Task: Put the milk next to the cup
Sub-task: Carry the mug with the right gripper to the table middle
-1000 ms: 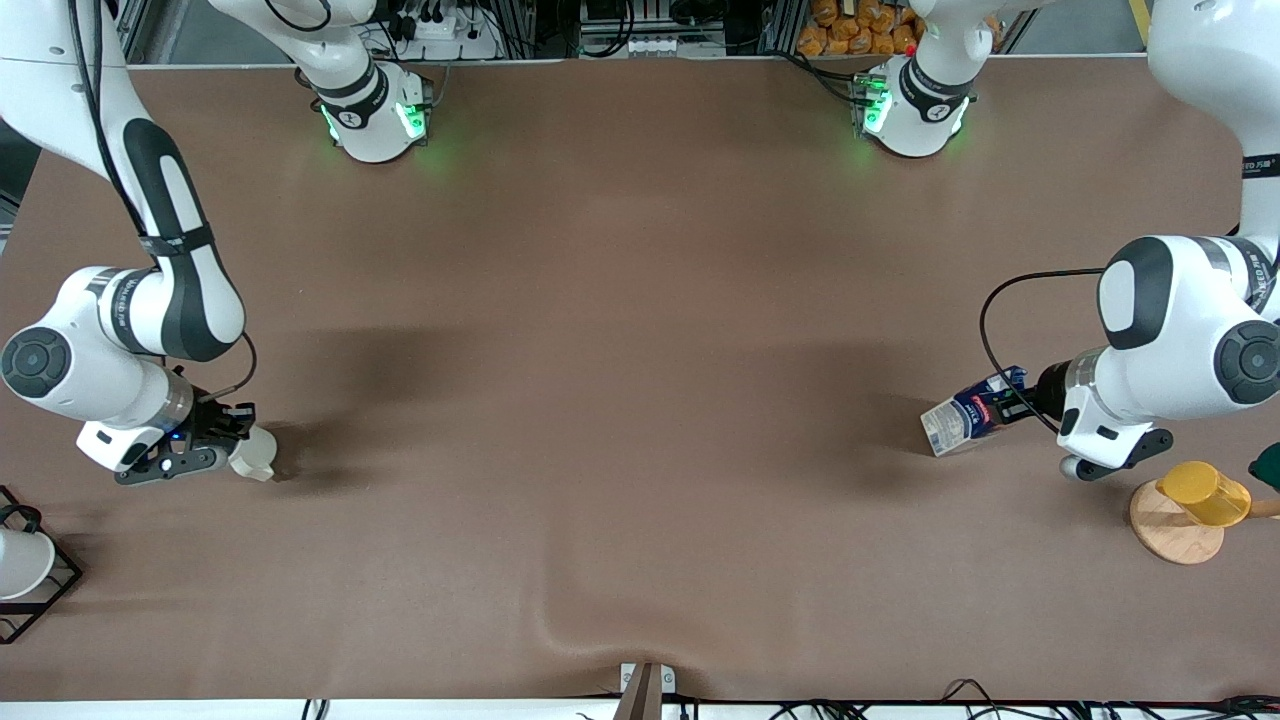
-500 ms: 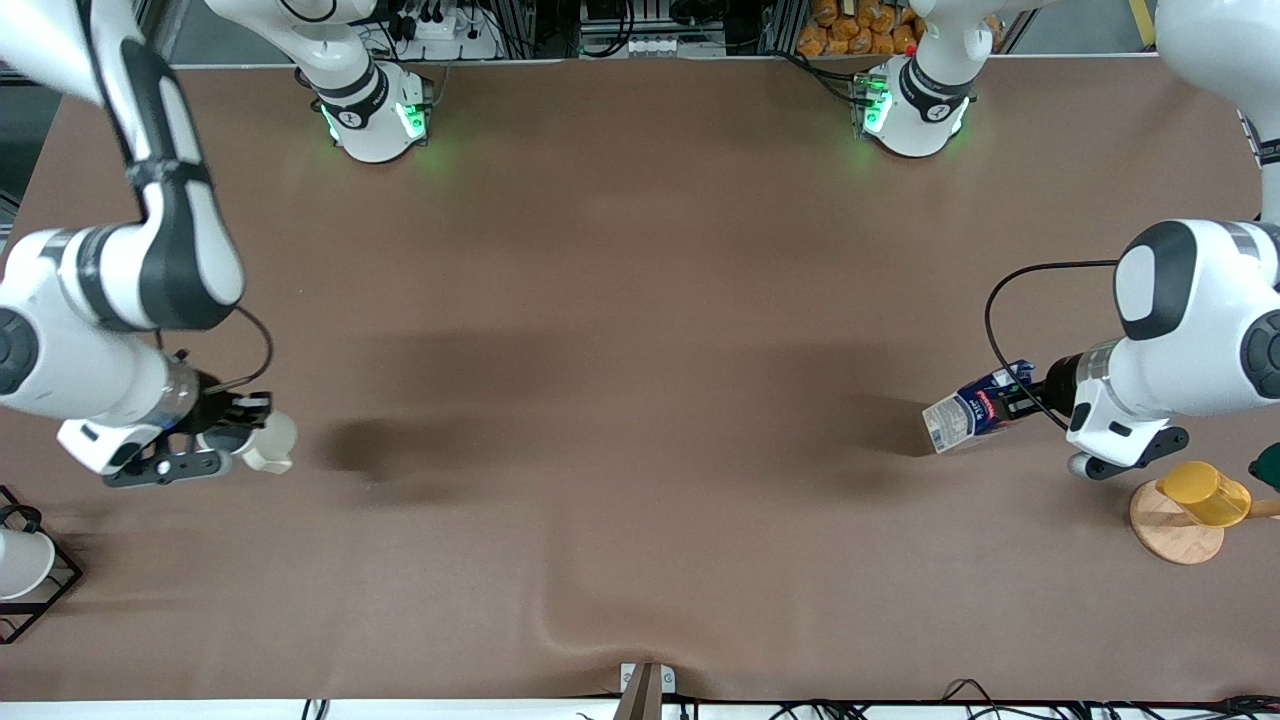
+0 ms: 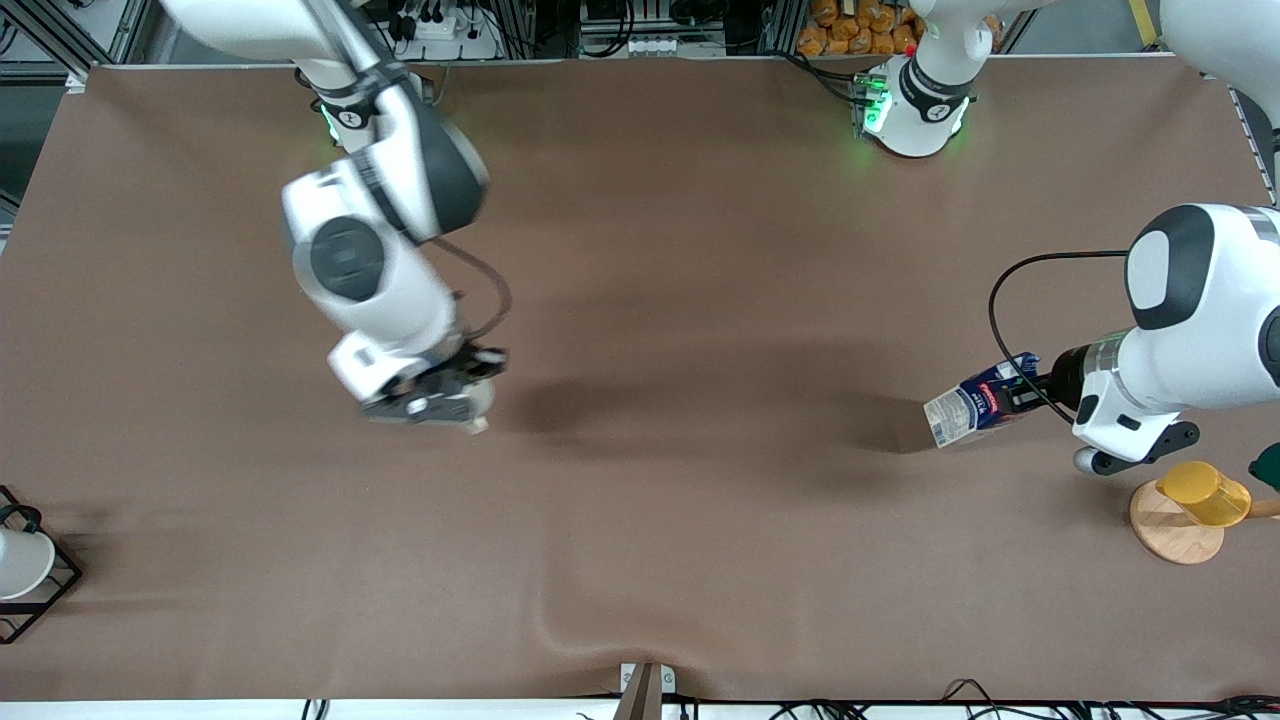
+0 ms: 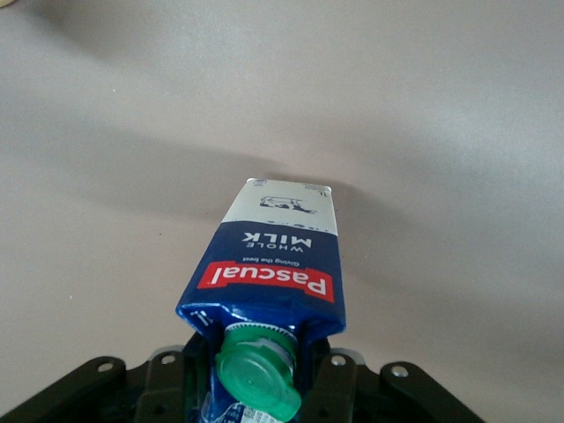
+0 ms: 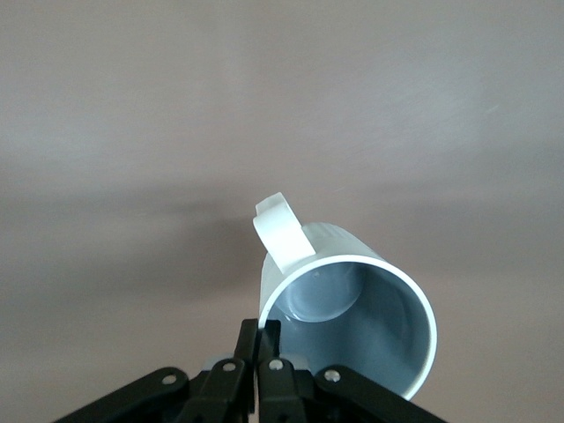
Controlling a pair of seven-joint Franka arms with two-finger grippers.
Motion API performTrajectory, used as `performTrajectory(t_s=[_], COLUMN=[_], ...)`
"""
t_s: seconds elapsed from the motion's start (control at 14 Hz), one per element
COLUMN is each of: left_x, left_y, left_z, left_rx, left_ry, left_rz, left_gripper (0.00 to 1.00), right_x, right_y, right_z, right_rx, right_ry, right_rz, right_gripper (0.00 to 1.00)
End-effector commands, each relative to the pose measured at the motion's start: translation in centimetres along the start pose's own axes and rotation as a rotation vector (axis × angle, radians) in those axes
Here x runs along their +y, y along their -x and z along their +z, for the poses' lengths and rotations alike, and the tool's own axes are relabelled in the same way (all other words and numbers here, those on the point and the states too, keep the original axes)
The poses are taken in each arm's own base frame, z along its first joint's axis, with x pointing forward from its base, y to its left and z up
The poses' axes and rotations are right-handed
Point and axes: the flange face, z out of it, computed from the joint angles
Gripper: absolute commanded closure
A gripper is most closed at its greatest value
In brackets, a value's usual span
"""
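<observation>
The milk (image 3: 972,410) is a dark blue carton with a green cap, a red label and a white lower part. My left gripper (image 3: 1018,397) is shut on its capped top and holds it tilted above the table toward the left arm's end; it also shows in the left wrist view (image 4: 273,273). My right gripper (image 3: 468,392) is shut on the rim of the off-white cup (image 3: 480,405), held above the table's middle part toward the right arm's end. In the right wrist view the cup (image 5: 352,308) shows its grey interior and small handle, with my fingers (image 5: 263,339) pinching its rim.
A yellow cup (image 3: 1204,492) hangs on a wooden mug stand with a round base near the left gripper. A white cup in a black wire rack (image 3: 25,575) sits at the right arm's end, near the front camera. A dark green thing (image 3: 1266,465) pokes in beside the yellow cup.
My right arm has lifted the cup and swung it from the right arm's end toward the table's middle. My left gripper has raised the milk slightly and barely shifted.
</observation>
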Motion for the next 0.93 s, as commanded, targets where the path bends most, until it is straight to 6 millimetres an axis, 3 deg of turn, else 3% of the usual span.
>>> performTrajectory(t_s=[0.0, 0.21, 0.36, 0.64, 0.86], left_x=[0.4, 0.3, 0.2, -0.1, 0.4], left_y=[1.1, 1.3, 1.4, 1.5, 1.7], left_z=[-1.5, -1.7, -1.8, -1.8, -1.8], left_rx=[-0.005, -0.01, -0.012, -0.021, -0.022], left_ry=[-0.002, -0.005, -0.005, -0.011, -0.009], left_rz=[0.005, 0.005, 0.004, 0.001, 0.002], left_gripper=[0.57, 0.57, 0.57, 0.56, 0.56], right_x=[-4.6, -10.0, -13.2, -15.3, -15.5], right_y=[2.2, 5.7, 7.8, 9.9, 10.2], right_z=[0.7, 3.3, 6.6, 11.5, 12.4], right_rx=[-0.006, 0.005, 0.01, -0.009, -0.019], right_ry=[-0.025, -0.04, -0.049, -0.016, -0.006], right_rz=[0.068, 0.099, 0.113, 0.108, 0.113], right_gripper=[1.0, 1.0, 1.0, 1.0, 1.0])
